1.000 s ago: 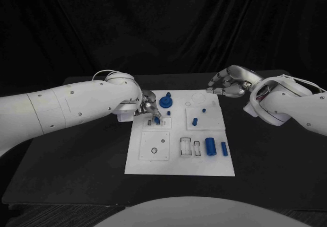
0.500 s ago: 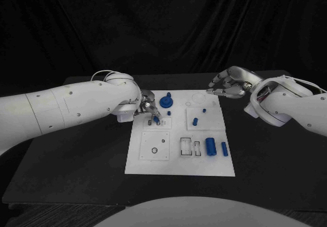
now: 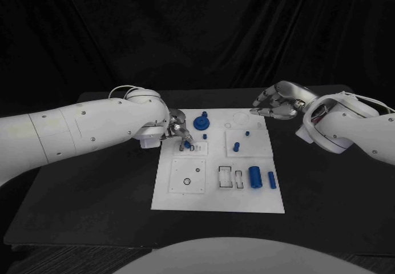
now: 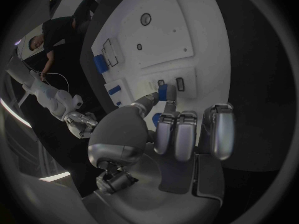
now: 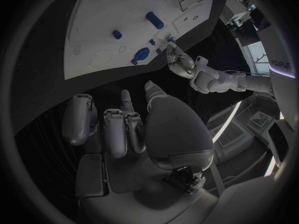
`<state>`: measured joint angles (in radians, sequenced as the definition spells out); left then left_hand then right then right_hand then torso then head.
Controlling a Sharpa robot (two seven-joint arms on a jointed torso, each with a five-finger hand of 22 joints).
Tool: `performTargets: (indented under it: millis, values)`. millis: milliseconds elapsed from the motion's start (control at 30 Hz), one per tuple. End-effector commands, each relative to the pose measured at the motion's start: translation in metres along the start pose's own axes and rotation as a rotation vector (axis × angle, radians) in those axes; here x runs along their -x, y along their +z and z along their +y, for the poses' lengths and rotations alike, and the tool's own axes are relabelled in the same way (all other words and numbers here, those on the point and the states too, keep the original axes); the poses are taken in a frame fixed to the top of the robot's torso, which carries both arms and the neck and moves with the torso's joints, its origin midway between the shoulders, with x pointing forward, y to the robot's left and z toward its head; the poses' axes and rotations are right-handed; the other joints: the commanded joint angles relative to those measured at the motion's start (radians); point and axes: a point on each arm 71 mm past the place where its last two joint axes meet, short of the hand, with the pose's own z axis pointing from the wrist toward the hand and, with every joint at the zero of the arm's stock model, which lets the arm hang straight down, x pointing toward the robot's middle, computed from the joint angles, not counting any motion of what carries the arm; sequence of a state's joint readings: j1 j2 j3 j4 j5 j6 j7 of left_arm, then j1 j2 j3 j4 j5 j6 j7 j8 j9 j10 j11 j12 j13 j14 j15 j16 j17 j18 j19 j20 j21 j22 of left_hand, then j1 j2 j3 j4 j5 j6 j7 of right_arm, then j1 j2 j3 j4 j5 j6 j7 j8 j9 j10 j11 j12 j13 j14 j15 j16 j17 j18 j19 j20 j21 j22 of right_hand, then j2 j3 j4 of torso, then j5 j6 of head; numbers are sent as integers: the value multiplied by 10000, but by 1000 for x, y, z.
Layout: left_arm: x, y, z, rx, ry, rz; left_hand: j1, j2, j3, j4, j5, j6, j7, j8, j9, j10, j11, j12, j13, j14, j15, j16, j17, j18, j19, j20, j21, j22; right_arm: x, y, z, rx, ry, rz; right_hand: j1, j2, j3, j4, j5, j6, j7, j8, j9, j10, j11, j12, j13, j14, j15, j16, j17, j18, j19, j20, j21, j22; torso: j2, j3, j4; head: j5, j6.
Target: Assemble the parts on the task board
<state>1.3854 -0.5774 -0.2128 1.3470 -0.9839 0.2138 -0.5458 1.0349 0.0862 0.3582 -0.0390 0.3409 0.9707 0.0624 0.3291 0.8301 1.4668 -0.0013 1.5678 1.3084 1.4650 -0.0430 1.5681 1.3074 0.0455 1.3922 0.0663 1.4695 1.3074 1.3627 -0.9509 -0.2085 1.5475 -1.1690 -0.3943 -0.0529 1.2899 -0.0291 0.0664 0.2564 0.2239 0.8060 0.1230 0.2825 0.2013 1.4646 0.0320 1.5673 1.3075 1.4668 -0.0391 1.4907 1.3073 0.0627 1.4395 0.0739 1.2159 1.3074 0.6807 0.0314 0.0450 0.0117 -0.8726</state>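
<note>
The left robot hand [image 3: 180, 132] is low over the far left part of the task board [image 3: 219, 201], which lies in the middle of the black bench [image 3: 91, 194]. Its thumb and a finger pinch a small blue peg [image 4: 163, 92] just above a small plate with two slots [image 4: 171, 83]; the other fingers [image 4: 187, 134] are curled in. The right robot hand [image 3: 277, 101] hovers above the far right corner of the board, its fingers bent inward and holding nothing. On the board, a blue knob [image 3: 201, 122] stands near the left hand, and two blue cylinders [image 3: 254, 176] lie at the near right side.
</note>
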Motion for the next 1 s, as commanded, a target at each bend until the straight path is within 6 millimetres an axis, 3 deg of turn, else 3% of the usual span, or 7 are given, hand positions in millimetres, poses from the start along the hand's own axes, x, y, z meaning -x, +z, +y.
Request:
performTargets:
  millis: [33, 1000]
  values:
    - [-2, 1, -2, -48, -62, -17, -83, 23, 142, -53, 42, -20, -56, -64, 4, 1039, -59, 30, 2624, 1058, -42, 27, 2634, 24, 58, 3, -39, 1293, -3, 0, -2, -199, -3, 139, 127, 13, -19, -69, 46, 31, -1, 25, -10, 1062, 51, 35, 2633, 803, 52, -73, 1657, 177, -107, -3, -55, 1520, -5, 2, 2, 7, 0]
    - [-11, 8, -4, -370, -427, -316, -183, 7, 260, -10, 78, 8, -54, -118, 40, 1039, -58, 30, 2624, 1058, -44, 27, 2634, 48, -21, 1, -108, 1228, -9, 0, -5, -271, 11, 305, 138, 29, -30, -72, 60, 34, -2, 21, -17, 1062, 51, 35, 2633, 779, 50, -151, 1571, 202, -155, -5, -189, 1477, 2, 2, 0, 100, 0]
